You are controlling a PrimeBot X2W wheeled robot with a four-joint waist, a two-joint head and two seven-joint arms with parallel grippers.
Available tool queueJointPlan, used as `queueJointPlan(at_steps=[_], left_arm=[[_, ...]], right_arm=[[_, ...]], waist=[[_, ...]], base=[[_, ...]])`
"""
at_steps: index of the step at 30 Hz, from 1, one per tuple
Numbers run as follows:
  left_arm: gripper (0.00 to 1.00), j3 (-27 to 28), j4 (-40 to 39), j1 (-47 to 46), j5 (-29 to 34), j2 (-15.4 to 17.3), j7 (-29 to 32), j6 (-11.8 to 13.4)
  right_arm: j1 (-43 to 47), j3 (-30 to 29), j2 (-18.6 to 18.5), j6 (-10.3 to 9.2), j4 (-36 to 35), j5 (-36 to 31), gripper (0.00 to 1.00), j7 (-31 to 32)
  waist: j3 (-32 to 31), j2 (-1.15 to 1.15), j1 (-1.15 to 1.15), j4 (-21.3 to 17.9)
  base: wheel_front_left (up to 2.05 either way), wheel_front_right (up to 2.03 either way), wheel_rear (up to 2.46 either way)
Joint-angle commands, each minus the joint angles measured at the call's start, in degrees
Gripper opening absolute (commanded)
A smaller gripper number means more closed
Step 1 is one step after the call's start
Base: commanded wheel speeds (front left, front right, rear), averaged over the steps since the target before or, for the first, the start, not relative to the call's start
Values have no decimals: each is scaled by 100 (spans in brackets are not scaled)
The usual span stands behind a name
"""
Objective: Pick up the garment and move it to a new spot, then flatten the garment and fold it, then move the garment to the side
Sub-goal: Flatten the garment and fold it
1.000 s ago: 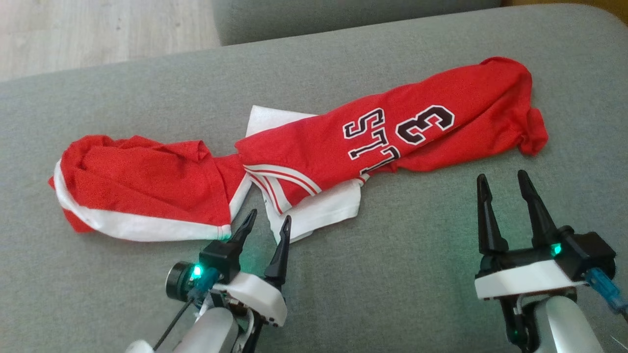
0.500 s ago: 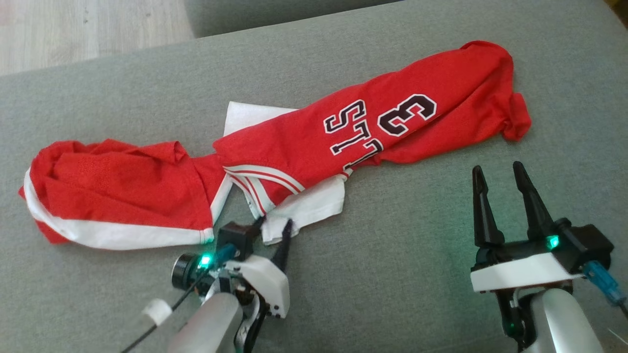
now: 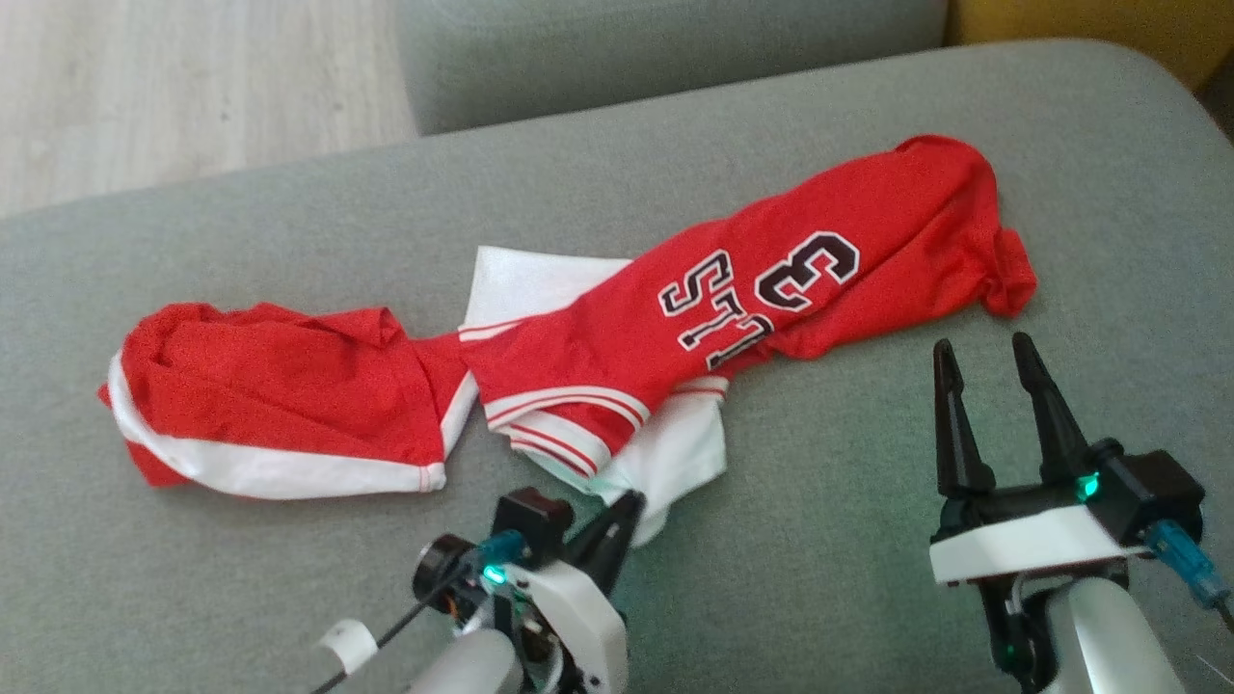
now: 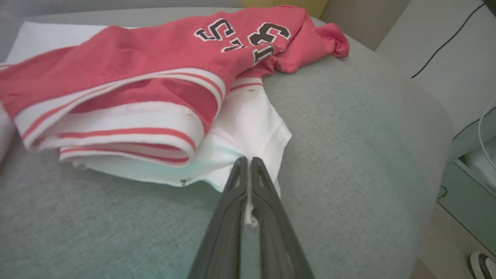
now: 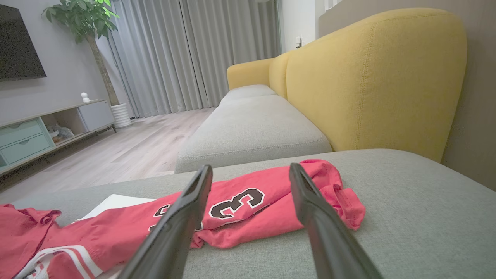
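With left end effector (image 4: 247,162) pinched shut on white hem corner (image 4: 267,131) of crumpled red-and-white fabric jersey (image 3: 868,212), drag it quickly; bring wide-spread right end effector (image 3: 983,345) to its numbered end.

— What's the seating?
— A grey woven-fabric sofa cushion (image 3: 241,222) with rounded corners. At its far edge is a mustard-yellow upholstered backrest (image 5: 368,85).
— The floor?
— Pale wood planks (image 5: 128,151).
— Windows?
— Covered by floor-length grey pleated curtains (image 5: 186,54). A leafy potted tree (image 5: 83,13) stands beside them, near a low cabinet with mint-green drawers (image 5: 23,143) under a dark flat screen (image 5: 19,42) on the grey wall (image 5: 58,77).
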Motion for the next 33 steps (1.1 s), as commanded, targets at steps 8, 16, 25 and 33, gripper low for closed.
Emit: queueJointPlan(at_steps=[8,16,25,33], left_arm=[[0,-266,-1166,339,-311,351,698,-144],[100,-360,-2041,612,-336,748,1039,53],[100,384,-2038,426,40,561,-492,921],[100,890,-1672,373,123,481,-1462,1330]], right_arm=[[111,140,-35,-4,-86,14,100,-54],[169,198,-35,-4,-60,11,100,-54],[188,55,-35,-4,-125,-60,100,-54],[184,-88,-35,-4,-114,-166,100,-54]], waist=[[-477,0,0,245],[-587,0,0,335],[-437,0,0,407],[-220,0,0,567]], base=[[0,0,0],[0,0,0],[0,0,0],[0,0,0]])
